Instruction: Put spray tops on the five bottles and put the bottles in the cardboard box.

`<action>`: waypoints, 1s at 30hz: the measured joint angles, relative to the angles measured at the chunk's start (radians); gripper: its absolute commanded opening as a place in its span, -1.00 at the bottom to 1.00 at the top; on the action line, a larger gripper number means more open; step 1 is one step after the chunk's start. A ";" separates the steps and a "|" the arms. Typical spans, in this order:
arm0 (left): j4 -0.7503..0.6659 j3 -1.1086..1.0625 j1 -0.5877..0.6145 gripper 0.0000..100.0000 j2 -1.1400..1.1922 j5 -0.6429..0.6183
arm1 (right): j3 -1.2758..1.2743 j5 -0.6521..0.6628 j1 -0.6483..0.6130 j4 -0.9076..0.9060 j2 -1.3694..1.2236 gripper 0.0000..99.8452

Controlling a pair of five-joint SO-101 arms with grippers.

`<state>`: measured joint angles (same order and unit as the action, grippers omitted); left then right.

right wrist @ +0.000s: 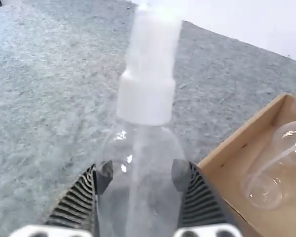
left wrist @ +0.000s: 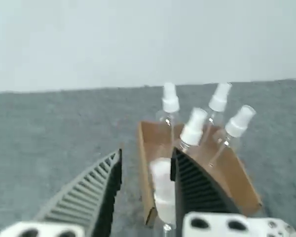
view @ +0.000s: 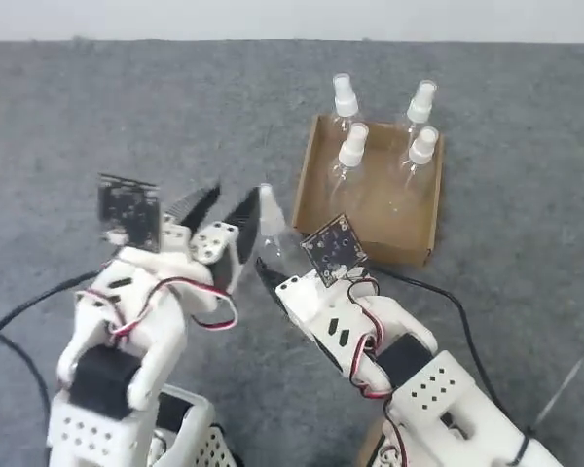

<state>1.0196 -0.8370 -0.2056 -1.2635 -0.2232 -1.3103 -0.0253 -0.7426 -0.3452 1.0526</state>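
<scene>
While my right jaws clench the last spray bottle [right wrist: 144, 163] and left jaws gape released, I'd lift it upright over the cardboard box [view: 309, 185] wall

Grey carpet [view: 127, 117] spreads across the whole work surface, with a plain pale wall [left wrist: 138, 39] behind.

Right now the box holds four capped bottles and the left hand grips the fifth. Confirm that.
Not quite: the right hand grips the fifth bottle, as the right wrist view shows. The left hand stands open beside it. The box does hold four capped bottles.
</scene>
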 measured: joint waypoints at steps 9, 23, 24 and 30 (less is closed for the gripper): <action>0.063 -0.031 0.104 -0.71 -0.017 0.009 | 0.003 -0.002 0.046 0.000 0.000 -0.99; 0.032 -0.367 -0.025 -0.48 -0.292 0.137 | 0.407 -0.025 0.176 -0.041 -0.209 -0.99; 0.032 -0.374 -0.028 -0.48 -0.296 0.140 | 0.446 -0.044 0.175 -0.051 -0.256 -0.99; -0.011 -0.402 -0.032 -0.47 -0.307 0.140 | 0.666 -0.101 0.115 -0.186 -0.473 -0.99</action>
<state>1.0088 -1.2390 -0.2378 -1.5704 -0.0836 -0.6444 -0.1266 -0.6276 -0.5309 0.5800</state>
